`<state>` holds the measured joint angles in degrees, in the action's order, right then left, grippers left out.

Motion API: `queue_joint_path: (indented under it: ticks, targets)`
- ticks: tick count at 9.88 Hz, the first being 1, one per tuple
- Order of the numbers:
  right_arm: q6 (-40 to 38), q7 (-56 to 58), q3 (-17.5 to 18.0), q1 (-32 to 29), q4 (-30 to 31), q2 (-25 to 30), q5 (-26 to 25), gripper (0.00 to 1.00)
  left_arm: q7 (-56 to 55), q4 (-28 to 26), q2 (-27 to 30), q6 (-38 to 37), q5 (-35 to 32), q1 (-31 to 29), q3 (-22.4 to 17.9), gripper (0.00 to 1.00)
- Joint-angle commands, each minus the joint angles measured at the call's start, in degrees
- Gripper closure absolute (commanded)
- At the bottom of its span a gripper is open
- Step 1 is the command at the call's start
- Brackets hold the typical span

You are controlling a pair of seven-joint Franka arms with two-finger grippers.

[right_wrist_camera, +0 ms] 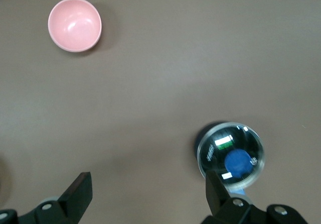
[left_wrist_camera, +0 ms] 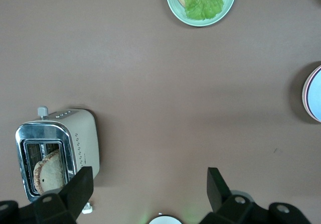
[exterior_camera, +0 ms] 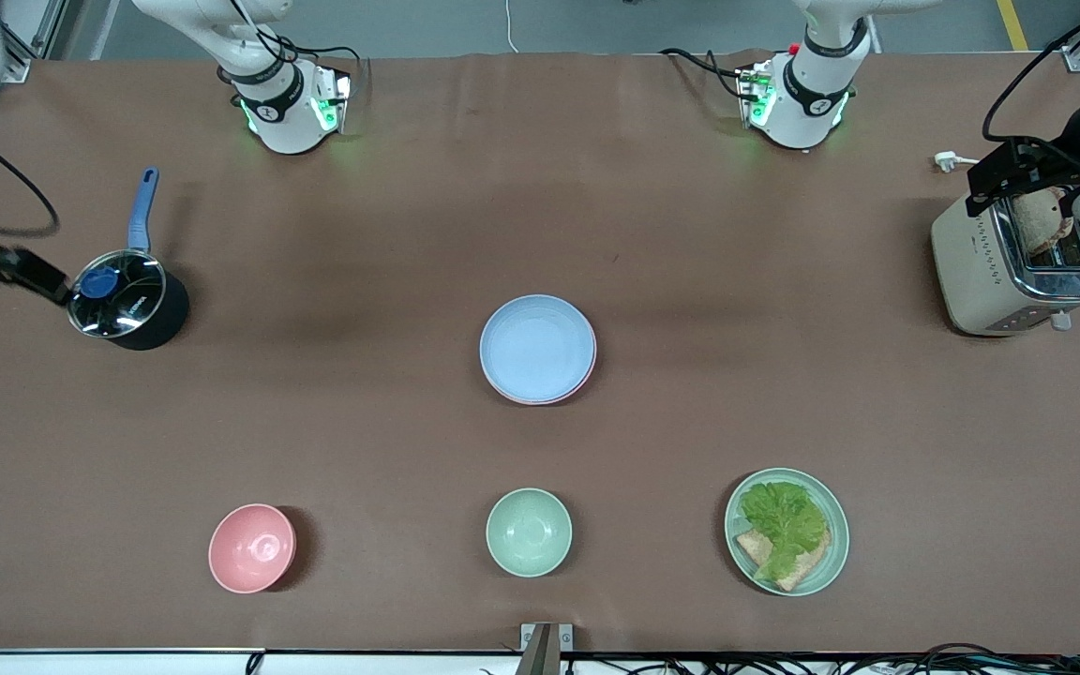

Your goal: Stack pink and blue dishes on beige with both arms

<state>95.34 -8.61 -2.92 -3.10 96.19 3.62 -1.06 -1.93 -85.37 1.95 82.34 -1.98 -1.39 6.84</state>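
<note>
The light blue plate (exterior_camera: 537, 345) lies on top of the pale pink plate (exterior_camera: 545, 402) at the middle of the table; only a thin pink rim shows under it. The stack's edge also appears in the left wrist view, blue plate (left_wrist_camera: 316, 93) over pink rim (left_wrist_camera: 304, 91). No beige plate shows; whether it lies beneath the stack cannot be told. My left gripper (exterior_camera: 1027, 178) (left_wrist_camera: 149, 179) hangs open and empty over the toaster. My right gripper (exterior_camera: 34, 274) (right_wrist_camera: 148, 184) hangs open and empty beside the pot.
A black pot with glass lid (exterior_camera: 127, 300) stands toward the right arm's end; a cream toaster (exterior_camera: 971, 272) holding bread stands toward the left arm's end. Nearer the front camera sit a pink bowl (exterior_camera: 251, 547), a mint bowl (exterior_camera: 529, 532) and a mint plate (exterior_camera: 835, 534) with lettuce and bread.
</note>
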Motion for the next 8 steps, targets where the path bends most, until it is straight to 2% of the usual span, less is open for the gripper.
queue_joint_path:
  ticks: [1,6,8]
  targets:
    - [-8.48,0.71,0.46,0.28,-9.51,-1.50,2.21,0.00,0.79,0.38,-1.51,-0.52,0.14,-0.02,0.10,0.00]
    - [-8.50,0.88,0.46,0.02,-9.97,-2.30,1.68,0.00,0.96,0.21,-1.51,-0.60,0.75,0.25,0.28,0.00]
    - [-9.20,5.07,0.46,-0.15,-10.84,-2.47,-0.07,0.00,0.96,0.20,-1.51,-0.69,0.75,0.25,0.28,0.00]
